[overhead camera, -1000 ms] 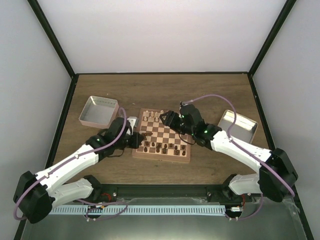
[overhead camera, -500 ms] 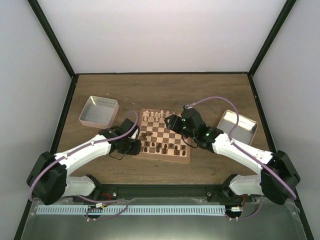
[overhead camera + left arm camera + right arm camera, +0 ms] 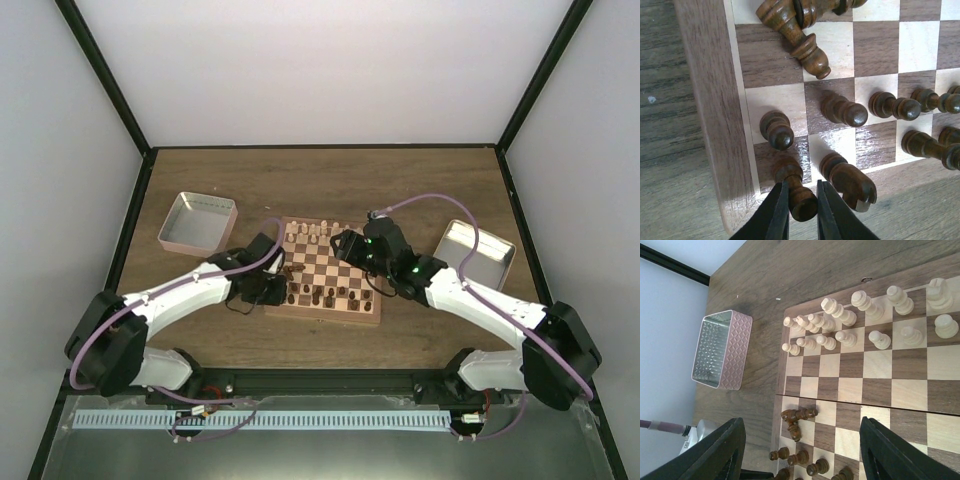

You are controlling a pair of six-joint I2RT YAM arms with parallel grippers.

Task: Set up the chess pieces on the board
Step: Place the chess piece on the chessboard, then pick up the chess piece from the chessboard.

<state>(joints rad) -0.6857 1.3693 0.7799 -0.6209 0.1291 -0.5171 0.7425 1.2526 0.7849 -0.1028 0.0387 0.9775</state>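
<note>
Wrist views alone reveal left tool (image 3: 802, 186) clamping dark piece (image 3: 800, 196), right tool (image 3: 800, 427) apart.

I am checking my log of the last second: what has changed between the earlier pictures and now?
The left gripper moved right, from beside the board's left edge to its near-left corner, where its fingers now press a standing dark piece from both sides. The right gripper barely shifted and is open. The cream pieces, pink tray and metal tray stayed.

2 fingers (image 3: 772, 217) of left gripper (image 3: 801, 186) pressing against sides of dark rook (image 3: 792, 176) on corner square of board (image 3: 705, 100); toppled dark pieces (image 3: 795, 27) lying farther up.
</note>
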